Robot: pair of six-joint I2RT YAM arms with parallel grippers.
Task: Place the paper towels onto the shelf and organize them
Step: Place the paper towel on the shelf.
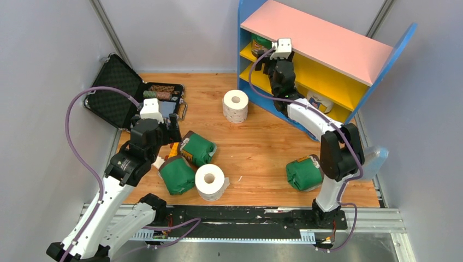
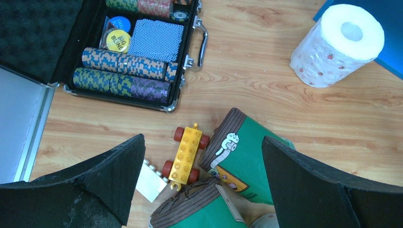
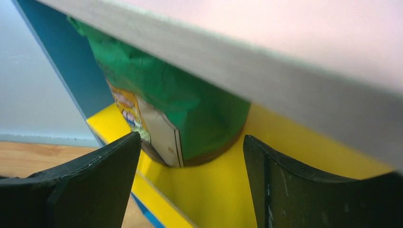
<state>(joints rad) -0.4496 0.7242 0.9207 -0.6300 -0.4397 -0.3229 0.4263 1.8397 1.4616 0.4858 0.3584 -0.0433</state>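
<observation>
The shelf [image 1: 327,41] stands at the back right. A green-wrapped paper towel roll [image 3: 176,104] stands upright at the left end of its upper yellow board [image 3: 214,190]. My right gripper [image 3: 190,180] is open just in front of that roll, its fingers apart from it. In the top view the right gripper [image 1: 265,57] reaches under the pink top board. My left gripper [image 2: 202,156] hangs open above two green rolls [image 2: 247,156] lying on the floor. On the floor lie green rolls [image 1: 197,148] [image 1: 177,174] [image 1: 304,173] and white rolls [image 1: 235,106] [image 1: 210,182].
An open black case [image 2: 28,42] holding poker chips [image 2: 128,71] lies at the left. A yellow toy car [image 2: 186,154] and a white brick [image 2: 152,180] lie beside the green rolls. One cream roll [image 1: 319,101] sits on the shelf's lower board. Grey walls enclose the floor.
</observation>
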